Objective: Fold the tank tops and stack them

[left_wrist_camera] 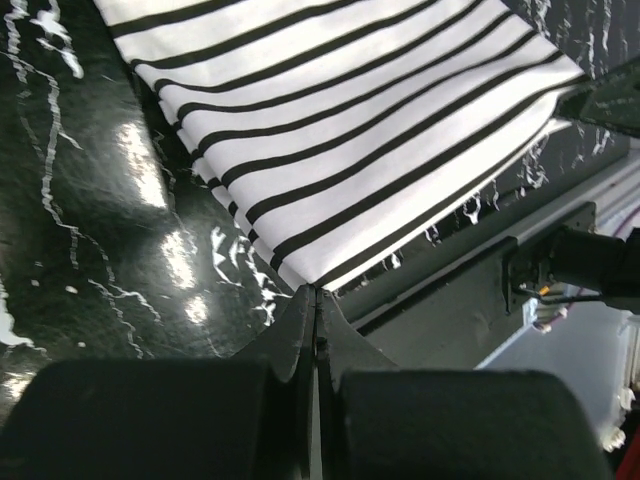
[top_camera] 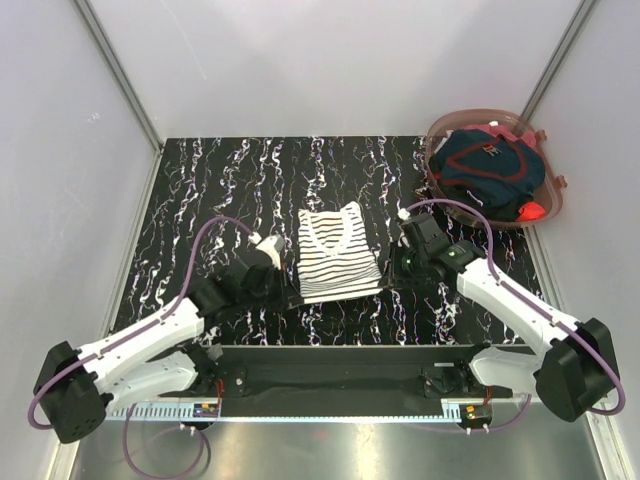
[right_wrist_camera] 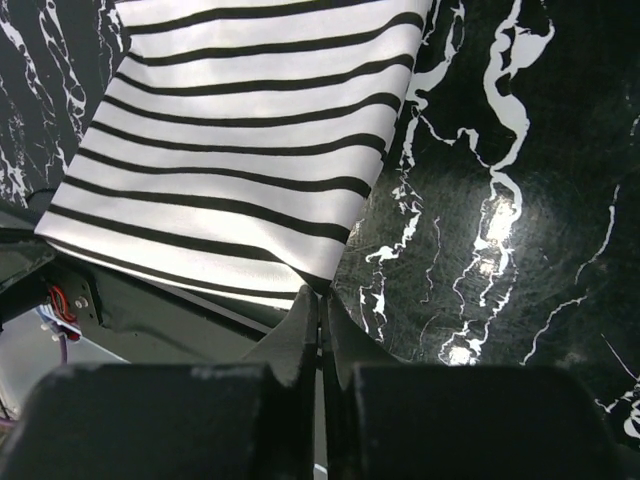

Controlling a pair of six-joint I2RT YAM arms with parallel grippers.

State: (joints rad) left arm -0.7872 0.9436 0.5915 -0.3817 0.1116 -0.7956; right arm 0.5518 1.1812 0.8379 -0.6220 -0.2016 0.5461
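Observation:
The white tank top with navy stripes (top_camera: 338,253) lies in the middle of the black marbled table with its near hem held up off it, neckline to the far side. My left gripper (top_camera: 296,291) is shut on its near left hem corner; in the left wrist view the fingertips (left_wrist_camera: 318,292) pinch the striped cloth (left_wrist_camera: 360,140). At the near right hem corner my right gripper (top_camera: 387,280) is also shut, and in the right wrist view its jaws (right_wrist_camera: 320,293) meet on the striped cloth (right_wrist_camera: 240,170). The dark navy tank top (top_camera: 487,165) sits bunched in a basket at the far right.
The reddish translucent basket (top_camera: 556,196) stands at the table's far right corner, with something red beside the navy top. Grey walls enclose the table on three sides. The table's front edge and the arm mounting rail (top_camera: 340,352) run just below the striped top's hem.

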